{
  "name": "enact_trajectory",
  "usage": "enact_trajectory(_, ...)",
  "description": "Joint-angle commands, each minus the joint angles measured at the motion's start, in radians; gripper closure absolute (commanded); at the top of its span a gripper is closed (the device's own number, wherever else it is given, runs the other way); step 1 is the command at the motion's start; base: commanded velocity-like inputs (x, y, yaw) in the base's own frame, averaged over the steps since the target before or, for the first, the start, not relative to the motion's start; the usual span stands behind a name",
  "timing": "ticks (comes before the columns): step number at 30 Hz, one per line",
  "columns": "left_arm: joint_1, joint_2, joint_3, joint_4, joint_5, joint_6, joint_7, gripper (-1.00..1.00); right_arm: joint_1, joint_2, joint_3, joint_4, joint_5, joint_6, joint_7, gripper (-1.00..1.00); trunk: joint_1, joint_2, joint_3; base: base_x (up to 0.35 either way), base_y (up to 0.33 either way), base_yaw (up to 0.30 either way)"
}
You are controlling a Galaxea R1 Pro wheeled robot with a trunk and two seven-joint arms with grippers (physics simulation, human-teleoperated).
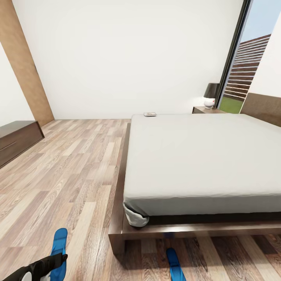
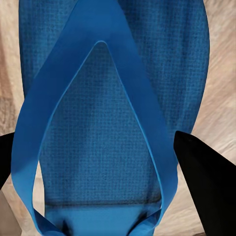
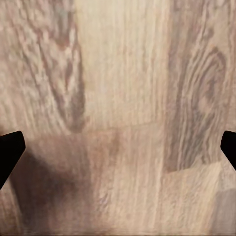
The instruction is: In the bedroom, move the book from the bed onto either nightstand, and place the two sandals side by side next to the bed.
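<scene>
The book (image 1: 149, 114) lies on the far left corner of the bed's grey mattress (image 1: 203, 156). Beyond the bed's far side, near the headboard, stands a dark nightstand (image 1: 206, 110). One blue sandal (image 1: 59, 248) lies on the plank floor at the lower left. My left gripper (image 1: 54, 260) has hold of it. In the left wrist view this sandal (image 2: 113, 128) is very close, and the left gripper (image 2: 93, 135) is closed on it with a finger (image 2: 206, 187) on each side of its straps. The second sandal (image 1: 174, 265) lies by the bed's foot. My right gripper (image 3: 118, 140) hangs open over bare floor.
A low dark dresser (image 1: 17, 138) stands against the left wall beside a tall wooden panel (image 1: 23, 62). A lamp (image 1: 211, 94) sits on the nightstand next to the tall window (image 1: 249, 58). The dark bed frame (image 1: 117, 230) juts out near both sandals.
</scene>
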Motion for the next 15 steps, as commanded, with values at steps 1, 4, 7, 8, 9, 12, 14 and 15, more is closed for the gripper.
enact_trajectory(1, 0.0, 0.001, -0.002, -0.003, -0.005, -0.005, -0.004, 1.0, 0.003, 0.0, 0.006, 0.002, -0.004, 0.001, 0.002, -1.0, 0.0, 0.0, -0.001, 0.0, 0.0, 0.0)
enact_trajectory(4, 0.0, 0.0, -0.002, -0.002, -0.005, -0.005, -0.004, 1.0, 0.015, -0.003, 0.006, 0.004, -0.004, 0.0, 0.002, -1.0, 0.0, 0.0, -0.001, 0.0, 0.0, 0.0)
enact_trajectory(7, 0.0, 0.0, -0.002, -0.002, -0.005, -0.005, -0.005, 1.0, 0.022, -0.006, 0.006, 0.005, -0.005, -0.001, 0.001, -1.0, 0.0, 0.0, -0.001, 0.0, 0.0, 0.0)
enact_trajectory(8, 0.0, 0.0, -0.002, -0.002, -0.005, -0.005, -0.005, 1.0, 0.024, -0.006, 0.006, 0.006, -0.005, -0.002, 0.001, -1.0, 0.0, 0.0, -0.001, 0.0, 0.0, 0.0)
enact_trajectory(9, 0.0, 0.0, -0.002, -0.002, -0.005, -0.005, -0.005, 1.0, 0.025, -0.006, 0.006, 0.006, -0.005, -0.002, 0.001, -1.0, 0.0, 0.0, -0.001, 0.0, 0.0, 0.0)
enact_trajectory(12, 0.0, 0.0, -0.002, -0.002, -0.005, -0.005, -0.005, 1.0, 0.028, -0.007, 0.007, 0.006, -0.004, -0.002, 0.001, -1.0, 0.0, 0.0, -0.001, 0.0, 0.0, 0.0)
enact_trajectory(14, 0.0, -0.002, -0.012, -0.002, -0.005, -0.006, -0.005, 1.0, 0.032, -0.007, 0.007, 0.007, -0.004, -0.002, 0.0, -1.0, 0.0, 0.0, -0.001, 0.0, 0.0, 0.0)
enact_trajectory(15, 0.0, -0.004, -0.019, -0.002, -0.005, -0.005, -0.005, 1.0, 0.035, -0.008, 0.007, 0.007, -0.004, -0.002, -0.001, -1.0, 0.0, 0.0, -0.001, 0.0, 0.0, 0.0)
